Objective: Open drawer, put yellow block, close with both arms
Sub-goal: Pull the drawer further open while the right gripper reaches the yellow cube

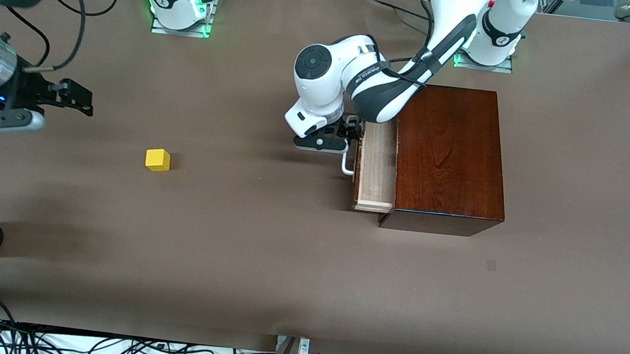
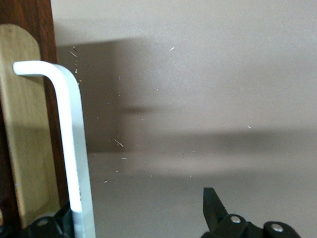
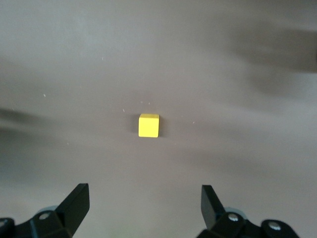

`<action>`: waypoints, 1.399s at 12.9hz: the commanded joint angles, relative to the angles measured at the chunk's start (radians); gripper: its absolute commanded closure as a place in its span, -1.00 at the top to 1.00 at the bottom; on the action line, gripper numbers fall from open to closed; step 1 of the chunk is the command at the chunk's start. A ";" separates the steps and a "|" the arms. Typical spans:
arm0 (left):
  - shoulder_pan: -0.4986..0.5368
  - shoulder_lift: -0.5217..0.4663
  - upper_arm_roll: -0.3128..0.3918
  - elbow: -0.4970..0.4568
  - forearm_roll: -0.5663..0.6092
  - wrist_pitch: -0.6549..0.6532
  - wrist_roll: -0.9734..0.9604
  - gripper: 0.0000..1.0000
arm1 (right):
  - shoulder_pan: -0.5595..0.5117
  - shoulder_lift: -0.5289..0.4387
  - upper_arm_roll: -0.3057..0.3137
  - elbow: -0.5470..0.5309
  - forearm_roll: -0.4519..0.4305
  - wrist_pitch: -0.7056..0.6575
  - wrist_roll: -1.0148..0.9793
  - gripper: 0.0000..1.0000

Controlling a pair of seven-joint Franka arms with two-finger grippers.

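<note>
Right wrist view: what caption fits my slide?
Open right gripper above the yellow block on the brown table.

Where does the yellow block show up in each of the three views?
Front view: yellow block lies on the brown table, toward the right arm's end.
Left wrist view: not in it.
Right wrist view: near the centre, ahead of the open right pincer.
Shared landmark: the brown table.
</note>
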 commanded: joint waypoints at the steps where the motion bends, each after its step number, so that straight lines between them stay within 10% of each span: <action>1: -0.056 0.065 -0.040 0.111 -0.109 0.111 -0.009 1.00 | -0.002 0.019 0.006 -0.075 -0.002 0.063 -0.022 1.00; 11: -0.128 0.062 -0.033 0.097 0.002 -0.070 0.006 1.00 | 0.001 0.119 0.015 -0.498 0.024 0.704 -0.005 1.00; 18: -0.125 0.039 -0.037 0.152 -0.013 -0.124 0.011 1.00 | 0.005 0.194 0.026 -0.586 0.047 0.866 0.004 1.00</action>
